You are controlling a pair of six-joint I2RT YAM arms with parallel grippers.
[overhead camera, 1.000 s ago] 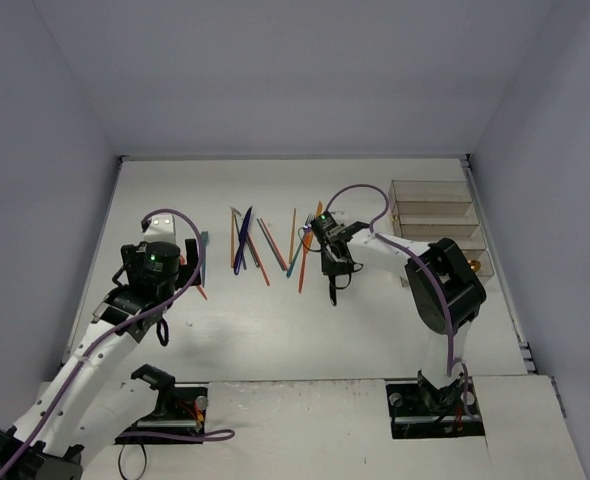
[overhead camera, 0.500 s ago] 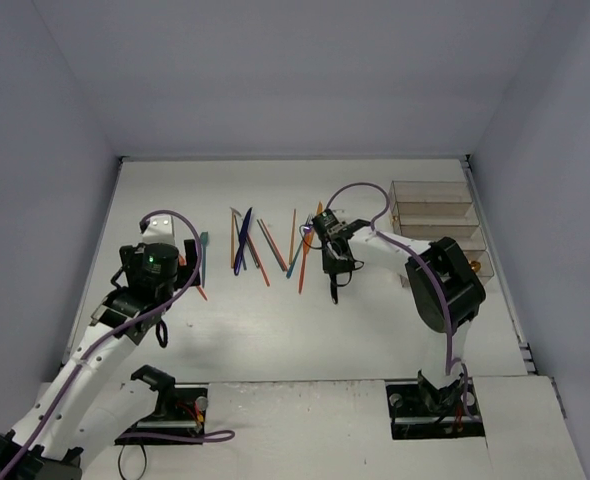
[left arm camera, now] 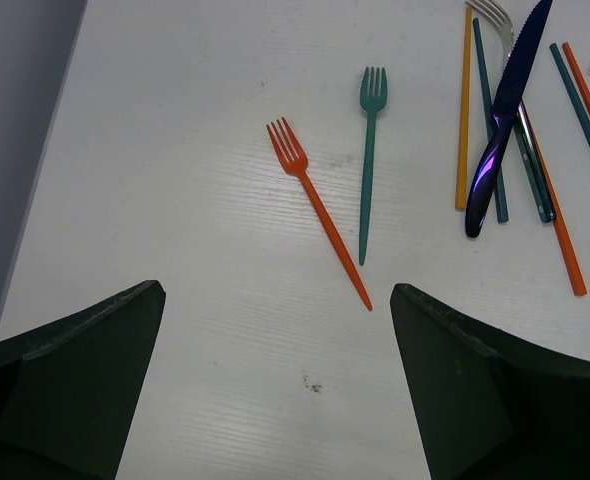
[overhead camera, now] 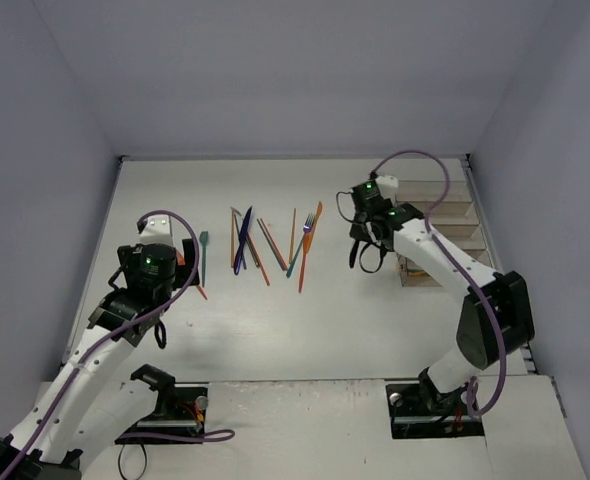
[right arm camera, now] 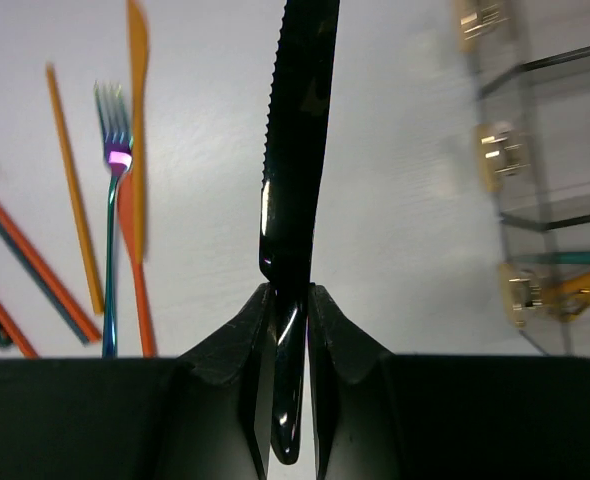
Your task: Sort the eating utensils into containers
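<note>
Black knife (right arm camera: 297, 170) stands nipped by its handle end in the nearly closed right hand (right arm camera: 290, 295), short of the containers (right arm camera: 550, 210); so slim a hold may let it swivel and catch a bin wall. The left hand (left arm camera: 277, 292) gapes empty over an orange fork (left arm camera: 315, 205). From above: a white worktop (overhead camera: 275, 330), grey walls (overhead camera: 275, 80) around it, loose utensils (overhead camera: 270, 245) mid-field

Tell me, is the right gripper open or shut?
Shut: the right gripper clamps the black knife, with both fingers pressed against its handle and the serrated blade sticking out ahead.
</note>
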